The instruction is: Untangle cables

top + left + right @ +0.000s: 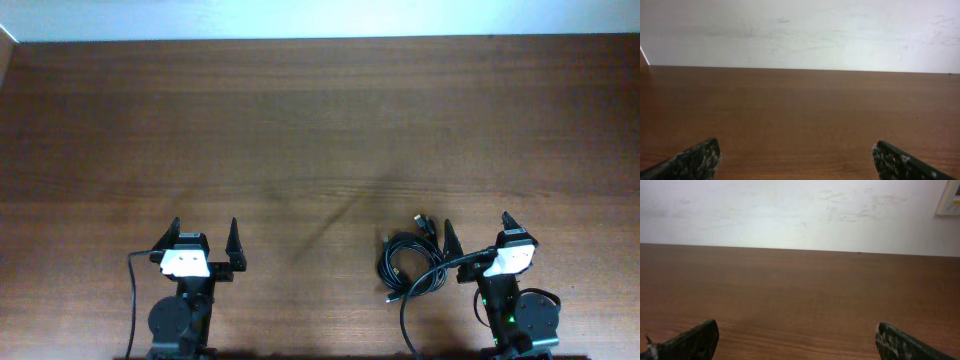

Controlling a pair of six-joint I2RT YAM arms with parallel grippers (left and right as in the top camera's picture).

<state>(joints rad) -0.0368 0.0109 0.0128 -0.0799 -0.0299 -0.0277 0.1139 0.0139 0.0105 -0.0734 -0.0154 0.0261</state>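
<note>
Black and thin, the cables (pixel 410 262) lie as one loose coil just to the left of my right claw (pixel 477 222), close beside its left finger and a little behind the tips. This claw is spread wide and holds nothing. My left claw (pixel 205 224) is also wide and empty, and well apart from the coil.

I judge the cables light, soft and a little springy. They will slide on the smooth wooden table (pixel 300 120) and follow when one strand is pulled. A good hold would be a plug end: two plugs (pixel 424 222) stick out at the far side of the coil.

One thicker lead (pixel 404 320) curves across the coil toward my base. From above I cannot say surely if it belongs to the tangle or to my own arm, and it may get in the way. Ahead of both claws is only bare wood up to the pale wall (pixel 800 210).
</note>
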